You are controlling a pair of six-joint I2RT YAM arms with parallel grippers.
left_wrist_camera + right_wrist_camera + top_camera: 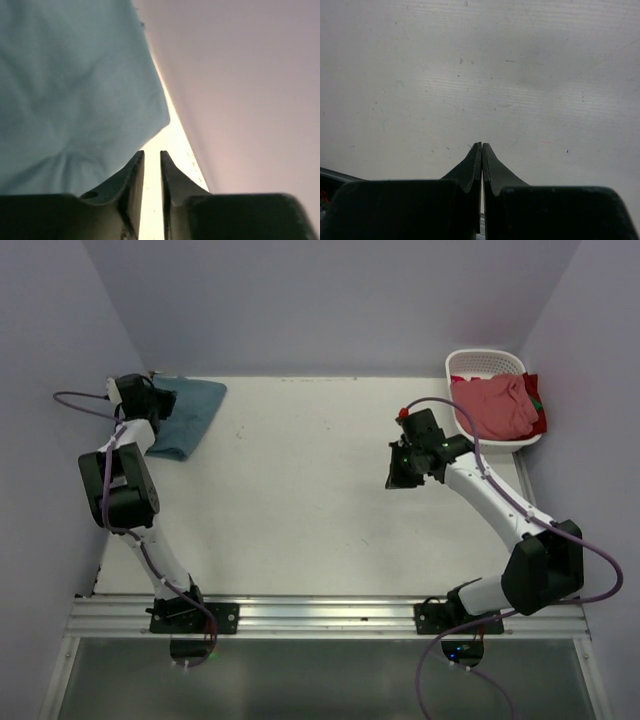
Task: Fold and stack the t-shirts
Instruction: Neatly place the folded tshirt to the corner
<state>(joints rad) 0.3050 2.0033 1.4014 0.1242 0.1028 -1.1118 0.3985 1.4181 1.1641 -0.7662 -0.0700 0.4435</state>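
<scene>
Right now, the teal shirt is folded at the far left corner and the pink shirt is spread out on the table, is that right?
No. The pink shirt lies bunched in the white basket at the far right, as the top external view shows. The teal shirt is folded at the far left corner.

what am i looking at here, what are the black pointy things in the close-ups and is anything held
These are two robot arms bolted to the near edge of a white table. The wide picture is from a camera above and behind them. The close-ups come from cameras on the wrists, and the black points are each arm's two-fingered hand. The left hand sits by a folded blue shirt in the far left corner, its fingers a narrow gap apart. The right hand is shut over bare table. Neither holds anything. A pink shirt lies crumpled in a white basket at far right.
</scene>
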